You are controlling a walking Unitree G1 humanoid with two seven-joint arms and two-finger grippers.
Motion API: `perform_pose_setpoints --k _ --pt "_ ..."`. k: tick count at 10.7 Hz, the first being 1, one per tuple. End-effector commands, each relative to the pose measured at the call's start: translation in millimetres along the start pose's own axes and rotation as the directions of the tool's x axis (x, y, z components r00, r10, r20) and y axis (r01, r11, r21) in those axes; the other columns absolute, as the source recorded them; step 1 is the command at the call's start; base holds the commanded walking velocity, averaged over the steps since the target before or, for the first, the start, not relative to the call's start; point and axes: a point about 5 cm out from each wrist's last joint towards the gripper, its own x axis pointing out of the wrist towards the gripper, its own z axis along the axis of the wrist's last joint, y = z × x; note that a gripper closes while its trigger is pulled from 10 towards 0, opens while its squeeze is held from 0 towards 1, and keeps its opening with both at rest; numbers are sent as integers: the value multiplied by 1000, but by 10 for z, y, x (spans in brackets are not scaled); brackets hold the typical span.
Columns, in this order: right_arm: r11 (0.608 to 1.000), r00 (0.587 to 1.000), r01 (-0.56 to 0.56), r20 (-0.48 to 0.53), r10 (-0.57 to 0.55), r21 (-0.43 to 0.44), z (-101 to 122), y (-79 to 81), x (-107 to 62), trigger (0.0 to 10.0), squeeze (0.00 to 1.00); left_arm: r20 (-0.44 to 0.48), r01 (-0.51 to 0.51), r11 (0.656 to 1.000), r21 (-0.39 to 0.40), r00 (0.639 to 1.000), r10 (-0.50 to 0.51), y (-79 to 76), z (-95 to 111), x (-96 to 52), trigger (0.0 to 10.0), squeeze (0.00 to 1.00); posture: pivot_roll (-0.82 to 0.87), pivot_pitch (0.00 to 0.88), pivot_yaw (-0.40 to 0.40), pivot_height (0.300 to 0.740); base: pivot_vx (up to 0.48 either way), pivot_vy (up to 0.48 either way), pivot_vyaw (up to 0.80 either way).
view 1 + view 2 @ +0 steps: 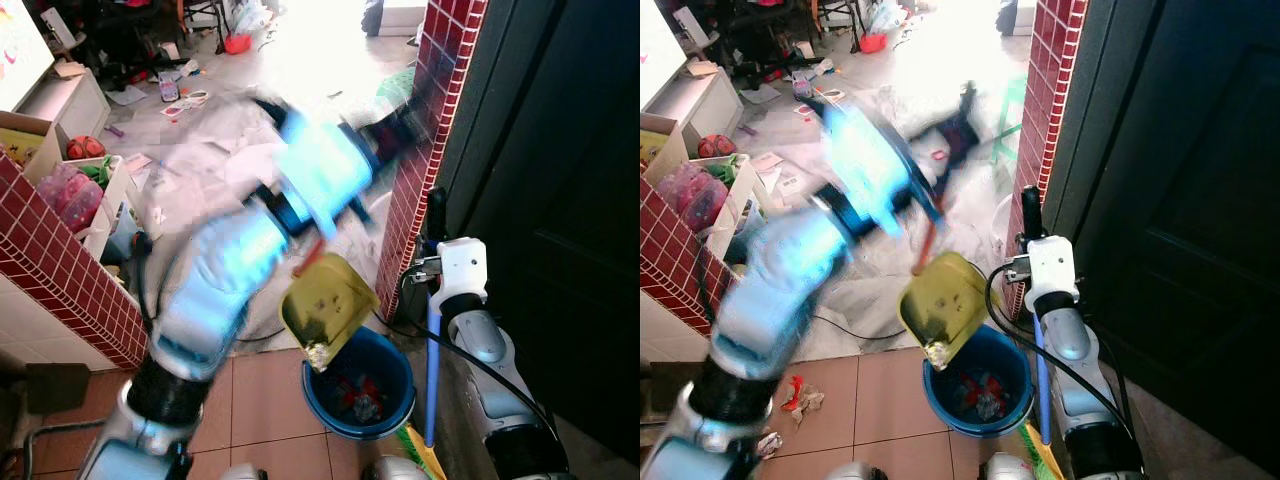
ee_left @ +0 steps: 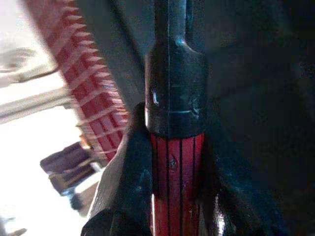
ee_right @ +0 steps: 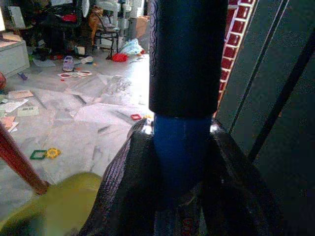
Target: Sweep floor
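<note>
A yellow dustpan (image 1: 325,305) hangs tilted, mouth down, over a blue bucket (image 1: 398,352) with red scraps inside. Its red handle (image 2: 174,167) runs up to my left gripper (image 2: 173,201), which is shut on it; the left arm is motion-blurred across the head views. My right gripper (image 3: 179,162) is shut on the blue broom handle (image 1: 432,370), which stands upright beside the brick pillar. The broom's yellow-green bristles (image 1: 425,455) rest on the floor right of the bucket.
A red brick pillar (image 1: 425,130) and a dark door (image 1: 560,200) close off the right. A low brick wall (image 1: 60,270) and toy bins (image 1: 75,190) stand left. Crumpled litter (image 1: 800,395) lies on the tiles, and more clutter on the bright floor beyond.
</note>
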Motion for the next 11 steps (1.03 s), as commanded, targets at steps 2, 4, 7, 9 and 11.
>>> perform_pose_setpoints --k 2,4,7,9,11 --pt "1000 999 -21 30 21 -18 57 33 47 10000 0 70 -150 986 -72 986 155 281 150 -3 10000 0 -120 0 53 740 0 0 0" --pt "999 999 -28 35 28 -18 64 43 82 10000 0 58 19 998 -62 998 -15 50 156 8 10000 0 -115 0 54 740 0 0 0" --pt "1000 999 -25 37 26 -16 54 60 82 10000 0 57 24 999 31 998 -26 35 146 10 10000 0 -116 0 62 740 0 0 0" --pt "999 999 -23 42 24 -24 54 60 80 10000 0 114 -148 989 25 983 145 218 221 23 10000 0 -120 0 66 740 0 0 0" --pt "999 998 -35 42 36 -25 47 75 65 10000 0 154 -422 907 -8 895 418 636 305 -73 10000 0 -119 0 61 740 0 0 0"
